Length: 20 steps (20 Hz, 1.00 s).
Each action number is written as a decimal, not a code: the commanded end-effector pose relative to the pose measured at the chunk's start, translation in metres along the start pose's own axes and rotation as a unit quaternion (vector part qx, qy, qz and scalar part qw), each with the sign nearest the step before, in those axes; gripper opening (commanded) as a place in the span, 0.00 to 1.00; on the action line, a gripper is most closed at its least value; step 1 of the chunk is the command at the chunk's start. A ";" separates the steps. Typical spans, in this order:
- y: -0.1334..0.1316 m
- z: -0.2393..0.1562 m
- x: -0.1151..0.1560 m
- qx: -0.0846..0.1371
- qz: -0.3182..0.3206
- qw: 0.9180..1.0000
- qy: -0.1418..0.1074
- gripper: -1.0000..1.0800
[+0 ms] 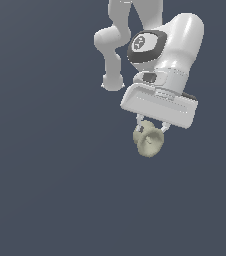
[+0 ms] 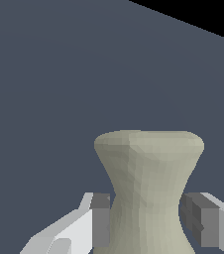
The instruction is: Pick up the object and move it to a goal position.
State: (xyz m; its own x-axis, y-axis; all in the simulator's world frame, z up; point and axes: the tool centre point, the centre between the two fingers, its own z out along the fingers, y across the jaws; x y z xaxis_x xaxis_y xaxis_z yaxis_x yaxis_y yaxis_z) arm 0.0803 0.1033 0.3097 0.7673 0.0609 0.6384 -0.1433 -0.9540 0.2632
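We are holding the object (image 1: 148, 140) in our gripper (image 1: 151, 126), whose two fingers are pressing on it from either side. In the wrist view the grey pads (image 2: 100, 221) are sitting against the narrow waist of the object (image 2: 148, 188), one on each flank, and its wider flared end is spreading out beyond the fingertips. In the exterior view the pale beige lump is hanging just under the white hand, with its cup-like end facing toward the camera and its rounded knob tucked between the fingers.

The arm (image 1: 116, 45) is reaching down from the top of the exterior view, and the hand is tilting toward the exterior view's right. All around the object we are seeing only a plain dark blue-grey surface (image 1: 45, 190), so there is open room on every side. In the wrist view that surface is ending at a straight edge, with black (image 2: 203, 15) beyond it in one corner.
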 end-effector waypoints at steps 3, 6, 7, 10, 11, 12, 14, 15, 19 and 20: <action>-0.009 -0.020 0.026 -0.021 0.015 0.999 0.032 0.00; -0.015 -0.035 0.044 -0.036 0.026 0.997 0.056 0.00; -0.018 -0.041 0.051 -0.042 0.030 0.997 0.065 0.00; -0.026 -0.059 0.071 -0.059 0.043 0.993 0.092 0.00; -0.028 -0.066 0.077 -0.065 0.047 0.992 0.100 0.00; -0.031 -0.072 0.083 -0.071 0.051 0.990 0.109 0.00; -0.036 -0.085 0.096 -0.082 0.059 0.987 0.126 0.00; -0.039 -0.091 0.101 -0.088 0.063 0.985 0.134 0.00; -0.049 -0.116 0.122 -0.109 0.077 0.977 0.165 0.00; -0.052 -0.121 0.127 -0.113 0.080 0.975 0.172 0.00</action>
State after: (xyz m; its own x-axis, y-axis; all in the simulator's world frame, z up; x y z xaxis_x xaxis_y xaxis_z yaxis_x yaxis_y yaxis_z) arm 0.1087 0.1896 0.4540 0.4977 0.0463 0.8661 -0.3905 -0.8797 0.2715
